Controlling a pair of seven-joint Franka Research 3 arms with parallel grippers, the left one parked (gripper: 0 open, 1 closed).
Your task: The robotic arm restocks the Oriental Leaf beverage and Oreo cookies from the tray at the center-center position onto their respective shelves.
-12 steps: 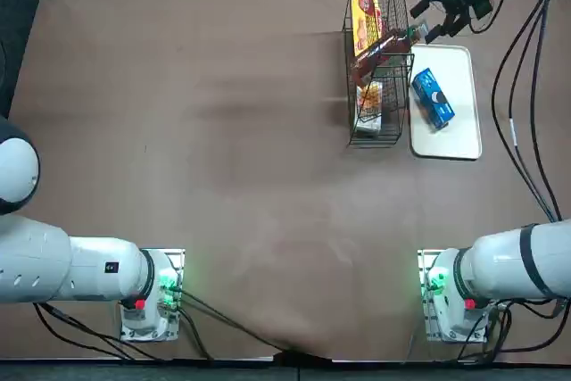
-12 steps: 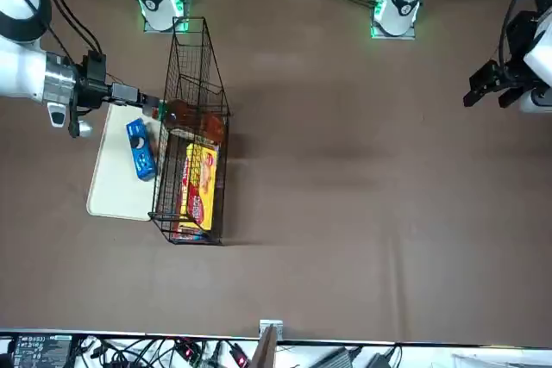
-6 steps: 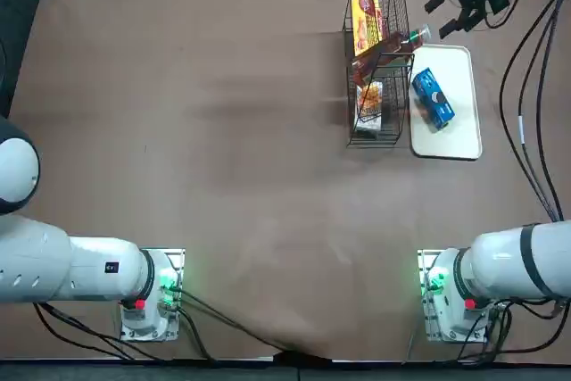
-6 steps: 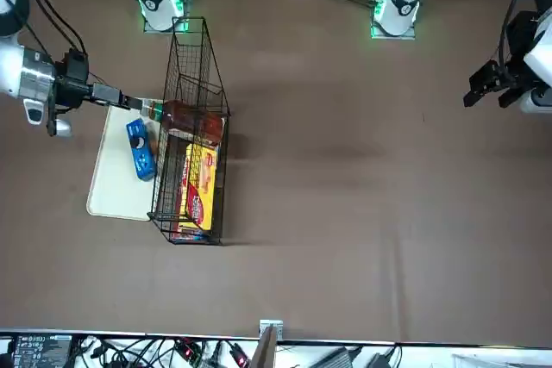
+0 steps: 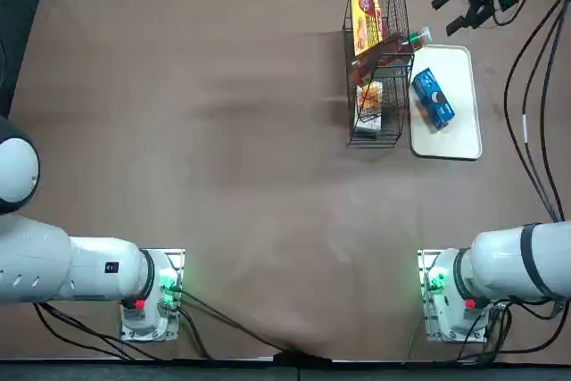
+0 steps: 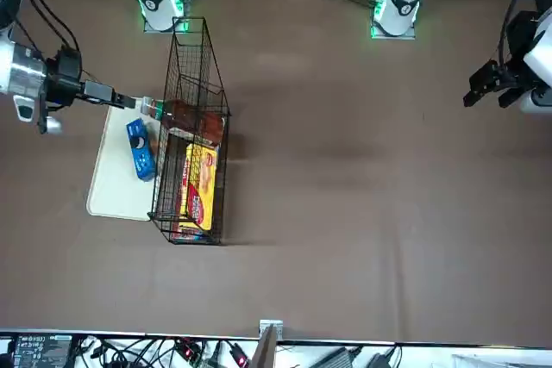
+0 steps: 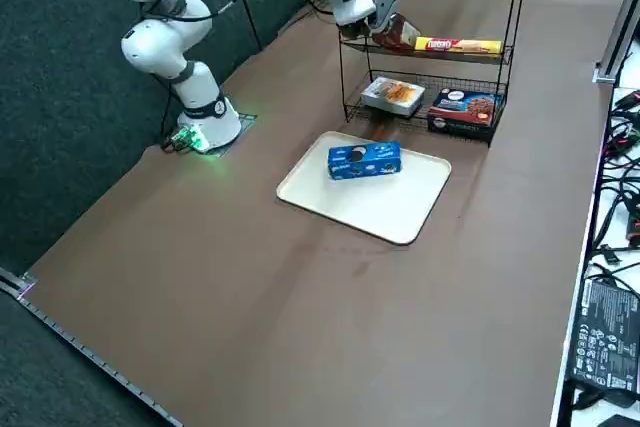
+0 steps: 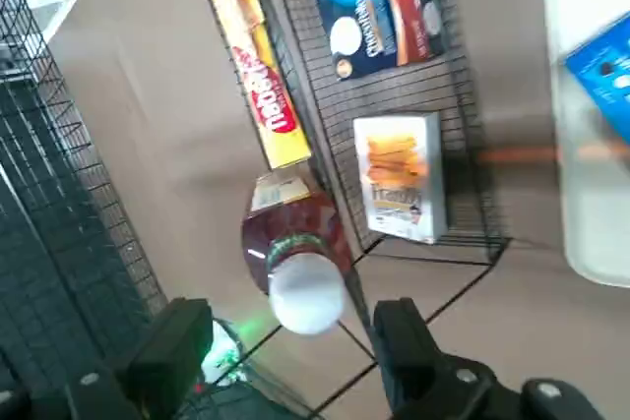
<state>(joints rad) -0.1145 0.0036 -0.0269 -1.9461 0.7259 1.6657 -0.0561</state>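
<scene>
Reading the front view from left to right: can see the pincer point(image 6: 131, 102) beside the rack, spread wide, with nothing in hold and just off the white cap point(image 8: 307, 293). Next comes the tray point(image 6: 110, 187), with the Oreos point(image 6: 139, 149) lying on it, apart from the pincer. Then, inside the rack point(image 6: 226, 118), can make out the bottle point(image 6: 194, 122) lying on its side on a shelf point(image 7: 450, 57), cap end poking out over the edge. Would count the drink as shelved, so about half done; must still pick up and shelve the Oreos.
</scene>
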